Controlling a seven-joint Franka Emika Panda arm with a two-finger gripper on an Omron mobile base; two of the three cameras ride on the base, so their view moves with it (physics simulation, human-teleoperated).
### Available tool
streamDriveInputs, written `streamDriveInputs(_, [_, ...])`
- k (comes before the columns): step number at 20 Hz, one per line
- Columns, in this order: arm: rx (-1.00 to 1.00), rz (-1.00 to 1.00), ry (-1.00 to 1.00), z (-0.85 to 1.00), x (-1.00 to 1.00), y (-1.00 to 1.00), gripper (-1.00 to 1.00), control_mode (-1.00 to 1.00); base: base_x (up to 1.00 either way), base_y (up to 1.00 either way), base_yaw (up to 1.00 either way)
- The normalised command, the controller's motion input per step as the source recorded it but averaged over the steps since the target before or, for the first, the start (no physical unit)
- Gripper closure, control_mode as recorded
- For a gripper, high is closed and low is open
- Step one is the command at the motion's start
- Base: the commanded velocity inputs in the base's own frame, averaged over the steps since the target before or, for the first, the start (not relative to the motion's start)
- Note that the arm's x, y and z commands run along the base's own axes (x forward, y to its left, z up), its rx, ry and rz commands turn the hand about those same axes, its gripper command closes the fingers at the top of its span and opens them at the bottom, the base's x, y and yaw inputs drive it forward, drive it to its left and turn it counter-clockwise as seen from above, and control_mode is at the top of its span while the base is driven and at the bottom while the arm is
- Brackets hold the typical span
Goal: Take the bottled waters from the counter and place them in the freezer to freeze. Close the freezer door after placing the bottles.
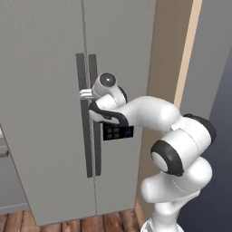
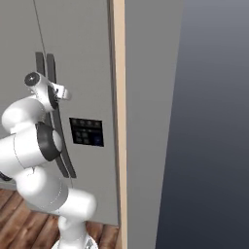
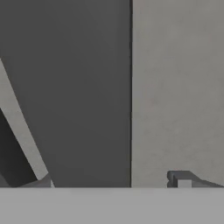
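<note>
The freezer [image 1: 41, 113] stands right in front of me with both tall grey doors shut. Two long dark bar handles [image 1: 89, 154] run down either side of the middle seam. My gripper [image 1: 85, 94] reaches in from the right at about mid-height and is open around one of these bars. From the right base view the gripper [image 2: 62, 92] sits against the handles [image 2: 65, 165]. In the hand view the gripper [image 3: 111, 180] has the dark bar [image 3: 87, 109] between its tips, against the grey freezer door [image 3: 175, 87]. The bottled waters and the counter are out of view.
A small dark control panel [image 2: 86, 131] sits on the right door. A tall beige side panel [image 1: 167, 68] borders the freezer on the right, with a dark wall [image 2: 209, 121] beyond it. Wooden floor [image 1: 68, 224] runs below.
</note>
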Motion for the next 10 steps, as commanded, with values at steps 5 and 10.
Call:
streamDriveInputs(5, [0.00,0.00,0.00,0.00,0.48,0.00,-1.00,-1.00,0.00,0.00,0.00])
streamDriveInputs(10, [0.00,0.00,0.00,0.00,0.41,0.00,-1.00,-1.00,0.00,0.00,0.00])
